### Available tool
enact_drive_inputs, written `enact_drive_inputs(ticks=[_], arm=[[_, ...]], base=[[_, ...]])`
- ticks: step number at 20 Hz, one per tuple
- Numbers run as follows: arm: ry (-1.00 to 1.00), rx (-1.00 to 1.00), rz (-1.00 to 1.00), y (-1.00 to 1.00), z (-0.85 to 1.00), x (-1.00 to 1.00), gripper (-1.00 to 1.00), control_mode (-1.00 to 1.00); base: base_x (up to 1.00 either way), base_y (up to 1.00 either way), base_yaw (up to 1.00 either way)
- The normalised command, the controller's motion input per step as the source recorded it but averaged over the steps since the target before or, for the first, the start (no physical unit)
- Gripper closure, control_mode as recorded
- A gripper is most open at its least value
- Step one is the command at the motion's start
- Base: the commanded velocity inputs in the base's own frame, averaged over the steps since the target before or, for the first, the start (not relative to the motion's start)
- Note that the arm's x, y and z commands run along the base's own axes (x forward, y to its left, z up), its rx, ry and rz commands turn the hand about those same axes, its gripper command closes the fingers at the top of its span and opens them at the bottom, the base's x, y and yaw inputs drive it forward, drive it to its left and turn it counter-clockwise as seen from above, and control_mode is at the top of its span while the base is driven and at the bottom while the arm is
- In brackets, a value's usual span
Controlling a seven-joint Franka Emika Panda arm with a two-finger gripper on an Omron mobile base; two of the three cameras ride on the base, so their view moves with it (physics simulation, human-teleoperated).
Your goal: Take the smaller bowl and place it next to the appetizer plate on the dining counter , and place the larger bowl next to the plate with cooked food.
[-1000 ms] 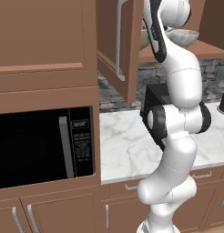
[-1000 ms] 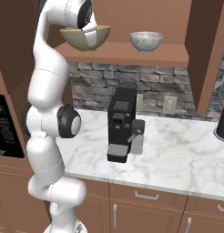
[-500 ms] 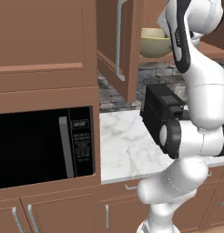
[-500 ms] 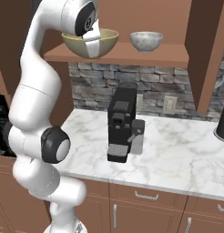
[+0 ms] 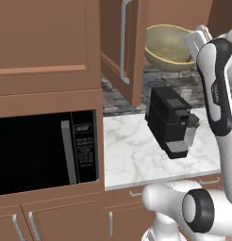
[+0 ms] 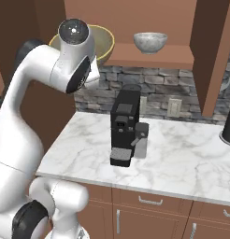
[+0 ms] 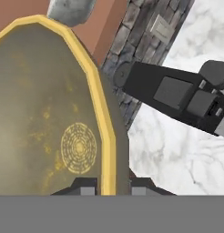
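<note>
Up high, by the open cabinet shelf, this was how things stood.

Grip: my gripper [image 7: 106, 186] was clamped on the rim of the larger bowl [image 7: 50, 113], one dark fingertip [image 7: 84, 186] inside the yellow edge and the other outside it, pressed against the wall.

Larger bowl: I saw it tilted, with its olive-tan inside and yellowish round mark facing my hand camera. From the left base view the larger bowl [image 5: 170, 47] sat up at shelf height, just beside my wrist. From the right base view it [image 6: 104, 41] showed behind my arm, at the left end of the wooden shelf [image 6: 149, 56].

Smaller bowl: the grey speckled smaller bowl [image 6: 150, 42] stood upright on that shelf, well apart from the larger one, to its right. In my hand view its underside [image 7: 70, 10] peeked past the yellow rim.

Below: a black coffee machine [image 6: 125, 127] stood on the white marble counter [image 6: 182, 158], against the stone backsplash [image 6: 173, 88].

Left side: a black microwave [image 5: 42, 153] sat built into the wood cabinets.
</note>
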Motion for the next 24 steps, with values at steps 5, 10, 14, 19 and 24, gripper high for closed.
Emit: enact_drive_inputs(ticks=[5, 10, 14, 19, 24], arm=[[-0.12, 0.07, 0.0, -0.05, 0.0, -1.0, 1.0, -1.0], [0.08, 0.0, 0.0, -0.23, 0.16, -1.0, 1.0, -1.0], [0.1, 0.0, 0.0, -0.37, 0.18, -0.99, 1.0, -1.0], [0.41, -0.03, 0.0, -0.07, 0.0, -0.5, 1.0, -1.0], [0.12, -0.02, 0.0, 0.17, -0.33, -0.15, 1.0, -1.0]], base=[[0.0, 0.0, 0.0], [0.0, 0.0, 0.0], [0.0, 0.0, 0.0], [0.0, 0.0, 0.0], [0.0, 0.0, 0.0]])
